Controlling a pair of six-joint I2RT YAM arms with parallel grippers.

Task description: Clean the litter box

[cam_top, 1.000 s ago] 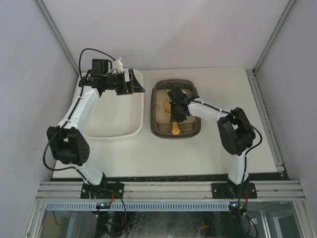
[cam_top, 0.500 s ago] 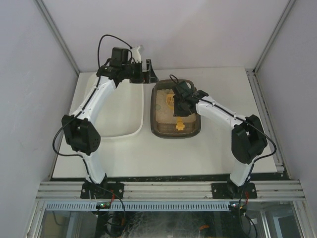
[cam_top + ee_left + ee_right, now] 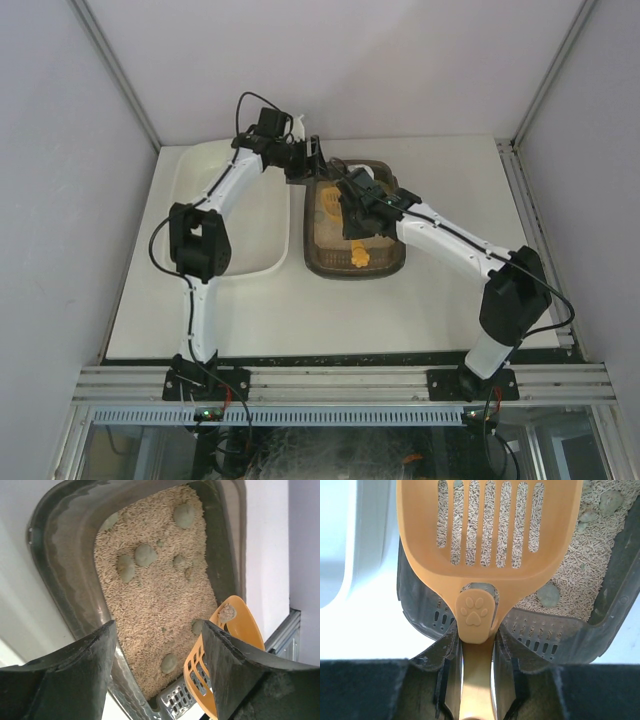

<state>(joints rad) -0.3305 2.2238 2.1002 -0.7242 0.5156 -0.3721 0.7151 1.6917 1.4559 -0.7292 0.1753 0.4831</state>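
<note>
The litter box [image 3: 312, 256] is a dark tray of beige litter [image 3: 160, 595] with several grey-green clumps [image 3: 145, 555]. My left gripper [image 3: 314, 165] hangs over its far-left corner. In the left wrist view the left gripper [image 3: 159, 627] is open. The box's wall [image 3: 70, 555] runs between its jaws, and nothing is held. My right gripper [image 3: 355, 222] is over the box, shut on the handle of an orange slotted scoop [image 3: 485, 535]. Seen from the right wrist, the right gripper [image 3: 477, 639] holds the scoop above the litter. A small clump [image 3: 227, 612] lies in the scoop [image 3: 235, 630].
A larger white tub [image 3: 230, 215] stands directly left of the litter box, and its rim [image 3: 367, 540] shows in the right wrist view. A perforated grey lip [image 3: 540, 635] lines one end of the box. Aluminium rails [image 3: 535, 230] border the table's right side.
My left arm has swung right, from above the white tub to the litter box's far-left corner, and its jaws have narrowed a little. The right gripper and scoop have risen.
</note>
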